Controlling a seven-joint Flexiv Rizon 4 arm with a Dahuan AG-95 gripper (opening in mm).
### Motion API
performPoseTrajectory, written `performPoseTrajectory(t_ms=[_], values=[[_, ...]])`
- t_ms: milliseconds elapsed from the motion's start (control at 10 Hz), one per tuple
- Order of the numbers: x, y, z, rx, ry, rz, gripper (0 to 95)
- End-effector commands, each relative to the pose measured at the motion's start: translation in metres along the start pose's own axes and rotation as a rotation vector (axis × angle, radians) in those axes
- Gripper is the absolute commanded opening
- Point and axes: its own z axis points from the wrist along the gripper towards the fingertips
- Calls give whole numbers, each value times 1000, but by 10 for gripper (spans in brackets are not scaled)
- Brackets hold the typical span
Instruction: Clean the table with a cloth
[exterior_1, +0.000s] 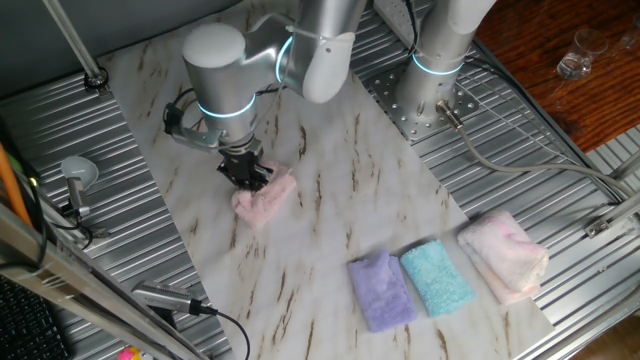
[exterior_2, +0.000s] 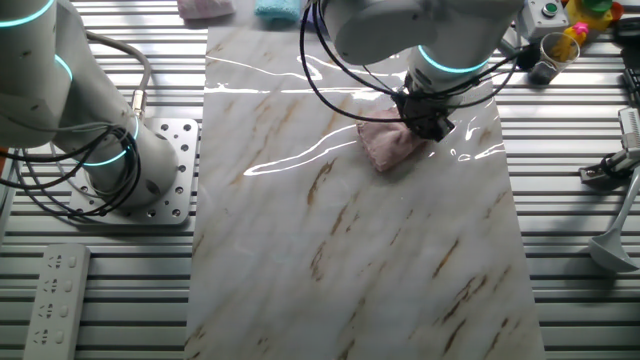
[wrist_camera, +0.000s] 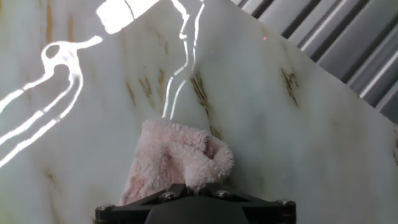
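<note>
The dusty-pink cloth (exterior_1: 265, 198) lies crumpled on the white marble-look table (exterior_1: 330, 150), left of its middle. My gripper (exterior_1: 246, 174) is shut on the cloth's far edge and presses it onto the slab. In the other fixed view the gripper (exterior_2: 428, 118) holds the cloth (exterior_2: 388, 143) near the table's (exterior_2: 350, 260) right edge. In the hand view the cloth (wrist_camera: 177, 160) bulges out from between the jaws, and the table (wrist_camera: 298, 143) fills most of the picture. The fingertips are hidden in the fluff.
A purple towel (exterior_1: 381, 289), a teal towel (exterior_1: 437, 279) and a larger pale pink-white towel (exterior_1: 505, 256) lie in a row at the slab's front right. A second arm's base (exterior_1: 425, 95) stands on the ribbed metal. A device with a cable lies at the left.
</note>
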Motion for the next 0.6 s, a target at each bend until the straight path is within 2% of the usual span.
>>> performPoseTrajectory(t_ms=[100,200,600], values=[[-4,5,4,-3,-1,10,0],[-11,18,9,-5,-4,25,0],[-11,18,9,-12,-13,128,0]])
